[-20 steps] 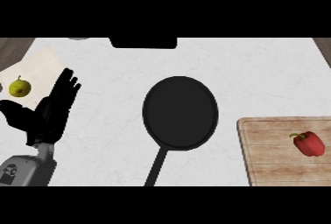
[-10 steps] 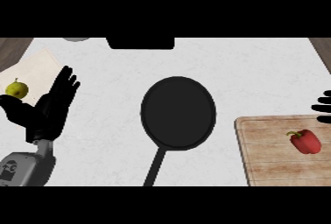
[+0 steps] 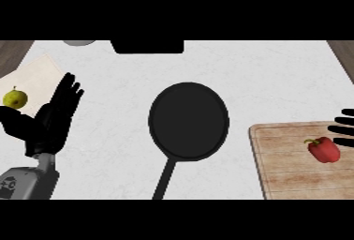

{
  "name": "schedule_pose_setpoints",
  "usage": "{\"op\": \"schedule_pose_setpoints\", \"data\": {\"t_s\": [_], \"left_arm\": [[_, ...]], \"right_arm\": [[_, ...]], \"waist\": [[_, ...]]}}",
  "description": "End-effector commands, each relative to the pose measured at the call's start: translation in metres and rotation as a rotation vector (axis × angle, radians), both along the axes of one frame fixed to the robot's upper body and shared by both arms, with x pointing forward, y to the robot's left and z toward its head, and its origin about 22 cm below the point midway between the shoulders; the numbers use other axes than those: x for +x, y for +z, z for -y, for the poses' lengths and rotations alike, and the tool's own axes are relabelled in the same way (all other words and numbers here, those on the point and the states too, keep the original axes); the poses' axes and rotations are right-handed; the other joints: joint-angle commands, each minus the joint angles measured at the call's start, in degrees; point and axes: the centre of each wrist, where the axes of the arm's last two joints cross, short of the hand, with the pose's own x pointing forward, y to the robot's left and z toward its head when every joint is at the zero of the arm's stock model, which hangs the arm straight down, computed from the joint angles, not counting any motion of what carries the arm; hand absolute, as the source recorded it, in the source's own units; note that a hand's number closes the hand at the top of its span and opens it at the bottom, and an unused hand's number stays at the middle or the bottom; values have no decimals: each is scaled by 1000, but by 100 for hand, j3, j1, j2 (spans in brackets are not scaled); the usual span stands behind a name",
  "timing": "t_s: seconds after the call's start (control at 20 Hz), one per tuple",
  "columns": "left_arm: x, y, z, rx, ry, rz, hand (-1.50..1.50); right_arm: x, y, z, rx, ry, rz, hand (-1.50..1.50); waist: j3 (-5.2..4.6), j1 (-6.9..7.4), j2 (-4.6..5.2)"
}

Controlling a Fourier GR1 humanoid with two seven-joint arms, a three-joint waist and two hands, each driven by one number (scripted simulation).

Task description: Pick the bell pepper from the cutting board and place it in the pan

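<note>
Head view. Fingers of my right hand (image 3: 343,126) enter at the 3 o'clock edge, straight and spread, holding nothing; only these black fingertips show, lying over the far right corner of the pale wooden cutting board (image 3: 290,164). They sit just beside the red bell pepper (image 3: 323,149), at its 1 o'clock side, and I cannot tell whether they touch it. That pepper lies on the board's right half, its green stem pointing toward 10 o'clock.

At 9 o'clock my left hand (image 3: 48,124) rests with black fingers straight and upward, the thumb set apart toward 10 o'clock, gripping nothing; its grey forearm (image 3: 27,183) rises from the lower edge at 7 o'clock.

Centre: the round black frying pan (image 3: 188,120) lies on the white speckled countertop (image 3: 276,79), its long handle running toward 7 o'clock; nothing lies in it. The pan stands well apart from the board, at the board's 10 o'clock.

A yellow-green pear (image 3: 15,99) sits on a cream rectangular board (image 3: 38,77) at 10 o'clock, just beside my left thumb.

At 12 o'clock a black rectangular object (image 3: 147,46) meets the counter's far edge, with a grey rounded object (image 3: 80,42) to its left.
</note>
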Motion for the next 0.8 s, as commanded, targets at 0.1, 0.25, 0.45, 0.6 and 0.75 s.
{"op": "schedule_pose_setpoints", "data": {"t_s": [0.1, 0.25, 0.45, 0.6, 0.75], "left_arm": [[-5, -1, -1, 4, 8, 15, 0], [6, 0, -8, -7, 15, -12, 0], [-6, -5, -1, 6, 2, -2, 0], [0, 5, -10, 4, -2, -19, 0], [7, -9, -9, 4, 7, 0, 0]], "right_arm": [[-2, -10, -15, -33, 21, 174, -150], [-25, -27, -20, -35, 31, 170, -150], [-37, -34, -20, -7, 35, 138, -150], [-50, -38, -29, -15, 43, 145, -150], [-40, -49, -39, -58, -13, 167, -150]], "waist": [[0, 27, 1], [-2, -52, -5], [-2, -42, -5], [-2, -60, -7], [-2, -1, 10]]}}
